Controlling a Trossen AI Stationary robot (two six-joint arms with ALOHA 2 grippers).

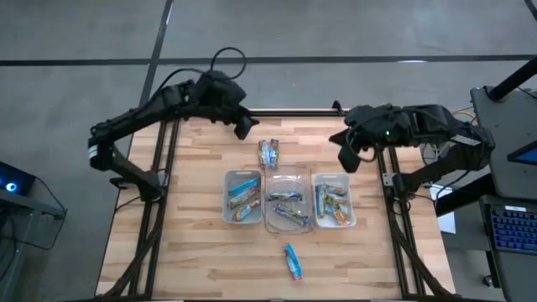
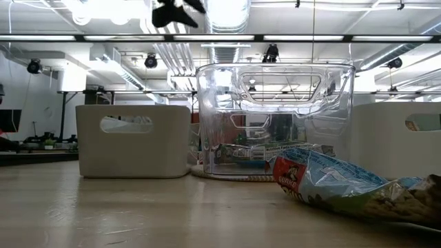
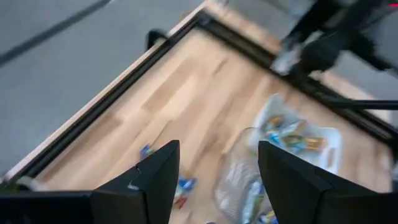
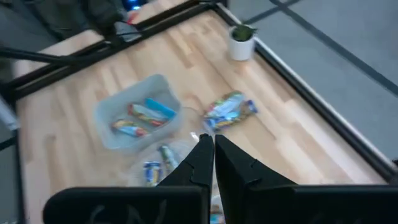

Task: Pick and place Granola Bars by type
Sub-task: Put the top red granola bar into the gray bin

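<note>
The left gripper (image 1: 244,126) hangs above the far side of the bench (image 1: 193,243), its jaws spread apart and holding nothing. Two loose granola bars (image 1: 268,153) lie on the wood just beyond and below those jaws, between them and the trays. The right gripper (image 1: 346,157) waits over the bench's right edge, jaws pressed together and empty; the nearest bars sit just below it in the right tray (image 1: 333,200). More bars fill the left tray (image 1: 243,196) and the clear middle tray (image 1: 287,205). One blue bar (image 1: 292,261) lies alone, well apart from both jaws.
</note>
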